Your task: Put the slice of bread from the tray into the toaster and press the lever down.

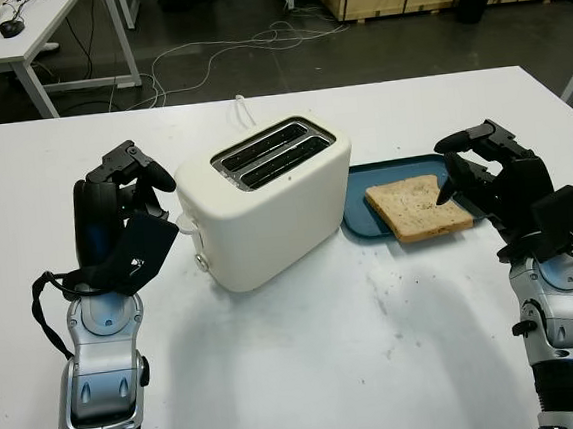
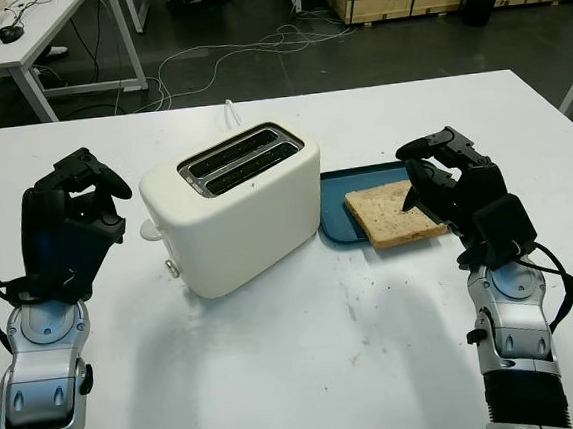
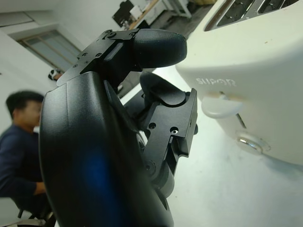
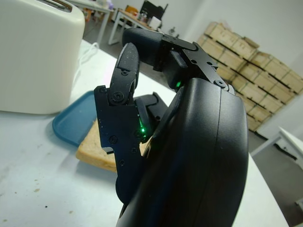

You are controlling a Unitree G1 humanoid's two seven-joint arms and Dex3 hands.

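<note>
A cream two-slot toaster [image 1: 265, 201] stands mid-table, both slots empty. Its lever [image 1: 185, 223] sits on the end facing my left hand [image 1: 150, 201], which is closed and held upright just beside that end, not touching it; the lever [image 3: 220, 105] appears close to the fingers. A slice of brown bread [image 1: 418, 208] lies flat on a blue tray [image 1: 359, 203] right of the toaster. My right hand [image 1: 445, 170] is open above the slice's right edge, one fingertip pointing down at it. The bread [image 4: 94, 149] lies under the fingers.
The toaster's white cord [image 1: 242, 108] runs off behind it toward the table's far edge. Crumbs speckle the white table [image 1: 380, 367] in front of the tray. A seated person [image 3: 19, 142] is off to the side. Desks and wooden crates stand beyond the table.
</note>
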